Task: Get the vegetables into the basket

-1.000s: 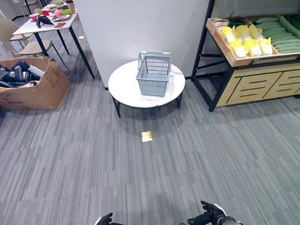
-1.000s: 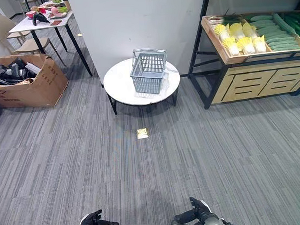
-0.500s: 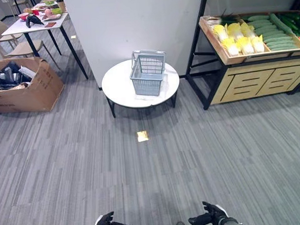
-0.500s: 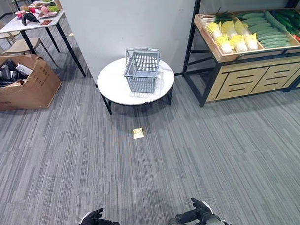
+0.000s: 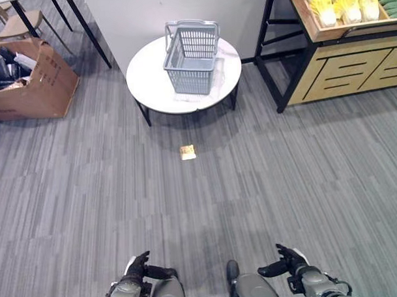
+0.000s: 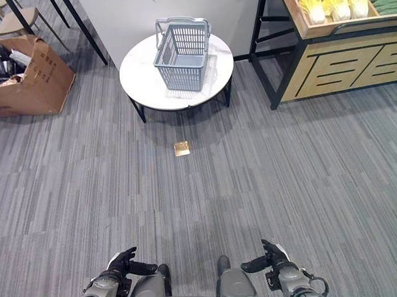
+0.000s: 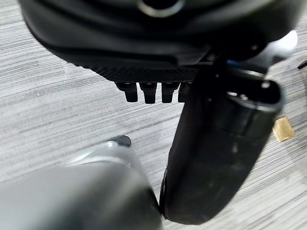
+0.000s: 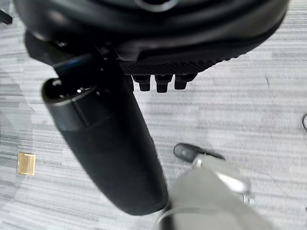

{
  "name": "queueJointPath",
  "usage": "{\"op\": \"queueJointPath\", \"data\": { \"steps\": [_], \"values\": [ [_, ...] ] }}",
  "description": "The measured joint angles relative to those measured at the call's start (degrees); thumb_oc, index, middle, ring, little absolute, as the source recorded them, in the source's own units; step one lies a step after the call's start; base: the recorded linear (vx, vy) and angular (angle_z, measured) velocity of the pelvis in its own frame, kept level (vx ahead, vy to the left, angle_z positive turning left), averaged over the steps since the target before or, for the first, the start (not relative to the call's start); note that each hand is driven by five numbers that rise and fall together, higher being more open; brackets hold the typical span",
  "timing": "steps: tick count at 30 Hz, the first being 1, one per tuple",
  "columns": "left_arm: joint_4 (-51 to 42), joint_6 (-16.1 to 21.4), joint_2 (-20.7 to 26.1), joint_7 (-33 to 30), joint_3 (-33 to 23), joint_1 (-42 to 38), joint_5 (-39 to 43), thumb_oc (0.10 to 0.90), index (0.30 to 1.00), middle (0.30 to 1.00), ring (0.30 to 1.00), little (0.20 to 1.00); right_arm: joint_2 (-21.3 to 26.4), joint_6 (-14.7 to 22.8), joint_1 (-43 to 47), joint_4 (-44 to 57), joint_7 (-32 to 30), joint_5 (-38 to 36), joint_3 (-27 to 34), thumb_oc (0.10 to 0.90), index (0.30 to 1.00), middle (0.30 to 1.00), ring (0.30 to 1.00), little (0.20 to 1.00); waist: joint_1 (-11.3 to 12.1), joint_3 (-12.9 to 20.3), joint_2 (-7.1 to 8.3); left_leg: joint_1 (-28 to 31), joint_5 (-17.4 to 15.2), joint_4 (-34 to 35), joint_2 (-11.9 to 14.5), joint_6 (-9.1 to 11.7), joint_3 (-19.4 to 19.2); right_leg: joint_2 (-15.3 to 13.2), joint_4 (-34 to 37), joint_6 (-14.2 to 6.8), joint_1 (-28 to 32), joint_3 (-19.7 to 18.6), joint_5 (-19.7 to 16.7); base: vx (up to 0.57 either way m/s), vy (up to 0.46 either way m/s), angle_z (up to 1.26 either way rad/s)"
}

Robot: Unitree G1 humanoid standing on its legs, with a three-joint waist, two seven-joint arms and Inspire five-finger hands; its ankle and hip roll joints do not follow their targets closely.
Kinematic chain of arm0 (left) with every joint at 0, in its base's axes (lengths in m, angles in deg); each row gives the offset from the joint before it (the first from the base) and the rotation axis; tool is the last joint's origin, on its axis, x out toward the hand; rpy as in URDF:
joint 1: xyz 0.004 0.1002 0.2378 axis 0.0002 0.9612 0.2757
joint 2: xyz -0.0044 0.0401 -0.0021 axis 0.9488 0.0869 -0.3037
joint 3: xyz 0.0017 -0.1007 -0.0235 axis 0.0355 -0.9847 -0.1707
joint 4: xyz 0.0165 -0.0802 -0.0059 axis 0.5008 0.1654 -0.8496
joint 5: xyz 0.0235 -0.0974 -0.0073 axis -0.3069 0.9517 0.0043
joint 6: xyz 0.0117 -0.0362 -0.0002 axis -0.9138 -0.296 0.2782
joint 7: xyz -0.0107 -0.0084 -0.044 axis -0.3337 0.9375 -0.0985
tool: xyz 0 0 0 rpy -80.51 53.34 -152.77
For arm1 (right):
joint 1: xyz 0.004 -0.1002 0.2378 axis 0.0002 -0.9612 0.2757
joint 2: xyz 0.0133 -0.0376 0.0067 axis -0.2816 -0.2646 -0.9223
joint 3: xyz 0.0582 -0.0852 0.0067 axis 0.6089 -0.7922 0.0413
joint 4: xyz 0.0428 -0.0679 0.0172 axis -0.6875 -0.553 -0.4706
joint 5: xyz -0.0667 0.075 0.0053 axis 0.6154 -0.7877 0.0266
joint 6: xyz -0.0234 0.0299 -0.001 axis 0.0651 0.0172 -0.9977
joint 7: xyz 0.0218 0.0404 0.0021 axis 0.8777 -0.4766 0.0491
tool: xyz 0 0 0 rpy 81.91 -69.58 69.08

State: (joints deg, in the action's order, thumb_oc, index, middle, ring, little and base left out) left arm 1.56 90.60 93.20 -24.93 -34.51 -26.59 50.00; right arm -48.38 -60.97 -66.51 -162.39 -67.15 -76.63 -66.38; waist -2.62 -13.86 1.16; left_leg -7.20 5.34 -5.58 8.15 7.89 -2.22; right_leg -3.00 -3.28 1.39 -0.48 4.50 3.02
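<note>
Left eye view, basket [image 5: 192, 57] upright, long axis prob. front-back, round table [image 5: 150, 85].

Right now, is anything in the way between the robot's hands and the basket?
Only bare carpet and a small yellow tag lie between the hands and the basket, which sits on a round white table.

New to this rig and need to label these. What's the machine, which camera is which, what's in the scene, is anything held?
It is a two-legged humanoid with dark fingered hands. Two pictures come from a stereo camera on its head, looking down at the floor ahead. The other two come from cameras on each wrist, looking along that hand.

Ahead, a grey basket stands on a round white table. To the right, a wooden shelf carries yellow-green cabbages. A cardboard box sits to the left, and a small gold tag lies on the carpet.

The left hand and the right hand hang low, fingers relaxed, holding nothing.
</note>
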Motion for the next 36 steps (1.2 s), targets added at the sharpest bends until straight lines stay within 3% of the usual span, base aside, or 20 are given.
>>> {"op": "queueJointPath", "data": {
  "steps": [2,4,5,8,9,10,13,14,15,19,22,23,25,26,27,29,31,33,35,36],
  "values": [
    [0.12,0.03,-0.23,-0.05,0.04,0.38,0.00,0.900,1.000,1.000,1.000,1.000,-0.02,-0.21,-0.65,-0.24,-0.15,0.02,-0.02,0.900,1.000,1.000,1.000,1.000,-0.11,0.05,0.06,-0.26,0.92,7.40,1.78,-0.56,-2.38,0.96,2.81,-0.02,2.61,-0.30,-0.82,0.20,0.138,-0.18],
    [-0.57,0.30,0.01,-0.06,-0.35,0.64,0.07,0.900,1.000,1.000,1.000,1.000,-0.02,-0.22,-1.01,-0.59,-0.15,0.05,-0.44,0.900,1.000,1.000,1.000,1.000,0.25,0.64,-0.47,-2.35,2.01,6.86,2.37,-0.10,-2.69,1.50,3.34,-0.74,3.70,-1.60,-0.38,0.31,0.235,-0.40],
    [-0.32,0.42,-0.12,0.00,-0.01,0.76,0.00,0.900,1.000,1.000,1.000,1.000,-0.02,-0.23,-1.14,-1.34,-0.14,0.07,-0.35,0.900,1.000,1.000,1.000,1.000,0.07,1.30,-0.30,-1.61,3.48,10.67,2.77,-0.27,-3.21,2.14,5.06,-1.15,5.39,-2.88,-0.34,0.22,0.197,-0.59],
    [1.15,-0.92,-0.26,1.08,0.01,0.87,0.21,0.900,1.000,1.000,1.000,1.000,0.00,-0.25,-2.22,-2.92,0.28,0.32,-0.31,0.900,1.000,1.000,1.000,1.000,-0.61,4.11,-1.24,1.74,5.65,10.99,2.55,-3.54,-4.81,1.81,6.34,-2.80,8.46,-7.27,0.52,0.25,0.303,-0.86],
    [3.07,-1.22,-0.54,1.26,-0.03,0.81,0.29,0.900,1.000,1.000,1.000,1.000,0.13,-0.24,-2.55,-3.09,0.31,0.44,-0.06,0.900,1.000,1.000,1.000,1.000,-1.11,5.10,-2.11,3.37,5.19,11.01,3.06,-3.49,-6.65,1.86,5.94,-3.80,9.08,-8.07,1.33,0.18,0.274,-0.59],
    [2.37,-1.28,-0.52,1.14,0.15,1.54,0.23,0.900,1.000,1.000,1.000,1.000,-0.35,-0.31,-3.34,-2.12,-0.08,0.66,0.13,0.900,1.000,1.000,1.000,1.000,-1.66,5.86,-1.19,3.94,4.49,10.74,1.98,-0.65,-7.57,0.58,4.77,-4.98,9.10,-8.53,2.69,0.07,0.137,-0.40],
    [2.95,1.13,1.18,1.48,0.22,2.25,-1.35,0.900,1.000,1.000,1.000,1.000,-2.50,-0.38,-6.91,-1.89,0.90,1.24,0.82,0.900,1.000,1.000,1.000,1.000,-1.55,8.19,1.66,4.85,2.39,10.66,-2.06,-3.96,-9.70,-3.68,-2.30,-6.92,5.46,-7.07,4.52,0.08,0.204,-0.16],
    [3.67,0.82,1.57,1.95,0.18,2.02,-1.39,0.900,1.000,1.000,1.000,1.000,-3.00,-0.44,-7.25,-1.74,0.93,1.24,1.51,0.900,1.000,1.000,1.000,1.000,-1.58,8.27,1.78,4.88,1.99,10.66,-2.85,-4.56,-9.83,-4.50,-3.41,-7.44,4.88,-7.27,4.91,0.08,0.333,-0.13],
    [-1.51,-1.30,3.33,1.11,4.73,3.22,-1.28,0.900,1.000,1.000,1.000,1.000,-3.13,-0.15,-7.41,-1.47,0.84,1.26,1.71,0.900,1.000,1.000,1.000,1.000,-1.16,8.44,2.81,4.90,0.99,10.64,-4.91,-5.89,-11.40,-6.35,-8.03,-8.99,1.84,-7.18,5.49,0.03,0.182,-0.21],
    [2.14,-0.69,2.23,1.03,3.57,2.22,-1.34,0.900,1.000,1.000,1.000,1.000,-2.76,-0.67,-4.47,-1.21,0.84,1.27,1.66,0.900,1.000,1.000,1.000,1.000,-0.76,7.60,2.50,5.94,-0.67,10.66,-7.28,-8.19,-12.90,-8.09,-18.22,-10.22,-3.31,-8.54,5.44,0.04,0.244,-0.21],
    [2.25,-0.63,2.12,1.18,3.52,2.29,-1.29,0.900,1.000,1.000,1.000,1.000,-2.24,-0.15,-2.65,-0.06,0.80,1.18,1.72,0.900,1.000,1.000,1.000,1.000,-0.74,5.41,2.01,8.17,-2.71,10.98,-8.44,-10.50,-13.05,-8.23,-32.91,-11.41,-10.16,-10.74,0.06,0.16,0.214,-0.09],
    [2.15,-0.73,2.15,1.17,3.52,2.21,-1.27,0.900,1.000,1.000,1.000,1.000,-1.68,0.05,-2.68,1.07,0.78,1.12,1.80,0.900,1.000,1.000,1.000,1.000,-0.61,4.70,1.65,9.45,-4.02,10.95,-8.87,-12.38,-12.83,-8.63,-37.15,-11.46,-12.60,-9.92,-0.15,0.27,0.115,-0.16],
    [2.40,-1.07,1.99,1.13,3.44,1.63,-1.25,0.900,1.000,1.000,1.000,1.000,-1.17,0.31,-2.40,2.95,0.64,1.14,1.60,0.900,1.000,1.000,1.000,1.000,-1.26,3.36,0.66,10.17,-4.68,10.72,-7.37,-12.39,-13.02,-7.15,-28.52,-9.42,-14.79,-3.10,3.51,0.19,-0.020,-0.20],
    [3.19,-1.02,2.03,1.14,3.38,1.07,-1.26,0.900,1.000,1.000,1.000,1.000,-1.35,0.30,-1.75,3.05,0.70,1.14,1.20,0.900,1.000,1.000,1.000,1.000,-1.69,3.08,0.56,10.21,-4.89,11.00,-6.73,-12.00,-13.16,-5.53,-18.19,-9.55,-15.04,-0.46,2.80,0.20,-0.077,0.06],
    [3.66,-1.02,1.70,1.18,1.31,0.87,-1.25,0.900,1.000,1.000,1.000,1.000,-1.96,-0.38,-3.00,2.51,0.75,1.13,0.78,0.900,1.000,1.000,1.000,1.000,-1.77,3.27,2.08,11.50,-5.12,10.95,-7.95,-10.45,-13.97,-5.49,-5.80,-9.91,-16.04,1.23,-2.59,0.37,-0.137,0.19],
    [2.73,-0.54,0.94,1.45,1.26,2.30,-1.25,0.900,1.000,1.000,1.000,1.000,-2.75,-0.82,-4.33,1.88,0.81,1.13,-0.03,0.900,1.000,1.000,1.000,1.000,-1.81,3.61,2.43,14.10,-6.77,10.84,-8.62,-8.59,-13.02,-6.21,-1.60,-9.55,-16.77,1.86,-8.87,0.41,-0.197,0.34],
    [5.16,-0.76,1.73,3.18,-1.04,2.49,-1.29,0.900,1.000,1.000,1.000,1.000,-2.89,-0.99,-5.21,2.05,0.98,1.11,0.04,0.900,1.000,1.000,1.000,1.000,-3.20,4.06,2.71,15.45,-8.36,10.65,-8.35,-7.39,-8.93,-6.85,4.02,-8.79,-14.08,1.67,-12.01,0.17,-0.193,0.78],
    [3.37,-0.52,1.54,2.00,-0.99,4.88,-1.28,0.900,1.000,1.000,1.000,1.000,-1.98,-1.24,-5.57,2.00,0.80,1.13,-0.25,0.900,1.000,1.000,1.000,1.000,-2.70,4.58,0.19,16.83,-8.75,10.63,-5.44,-6.15,-7.82,-4.57,4.48,-6.74,-11.76,3.80,-15.82,0.05,-0.157,0.49],
    [2.17,-0.06,0.44,1.43,-0.96,5.74,-1.26,0.900,1.000,1.000,1.000,1.000,0.33,-1.21,-4.69,2.08,0.87,1.15,-0.42,0.900,1.000,1.000,1.000,1.000,-0.68,4.88,-2.28,15.01,-7.66,6.43,-2.73,-5.27,-7.62,-2.47,7.07,-4.06,-9.44,5.82,-15.82,0.09,-0.208,0.28],
    [2.00,0.03,0.03,1.40,-1.11,5.83,-1.20,0.900,1.000,1.000,1.000,1.000,1.16,-1.01,-3.69,2.71,0.97,1.10,-0.42,0.900,1.000,1.000,1.000,1.000,0.11,4.91,-2.35,13.74,-6.79,2.97,-1.71,-3.90,-7.24,-1.73,8.16,-2.71,-7.87,6.68,-15.15,0.23,-0.365,0.31]
  ]
}}
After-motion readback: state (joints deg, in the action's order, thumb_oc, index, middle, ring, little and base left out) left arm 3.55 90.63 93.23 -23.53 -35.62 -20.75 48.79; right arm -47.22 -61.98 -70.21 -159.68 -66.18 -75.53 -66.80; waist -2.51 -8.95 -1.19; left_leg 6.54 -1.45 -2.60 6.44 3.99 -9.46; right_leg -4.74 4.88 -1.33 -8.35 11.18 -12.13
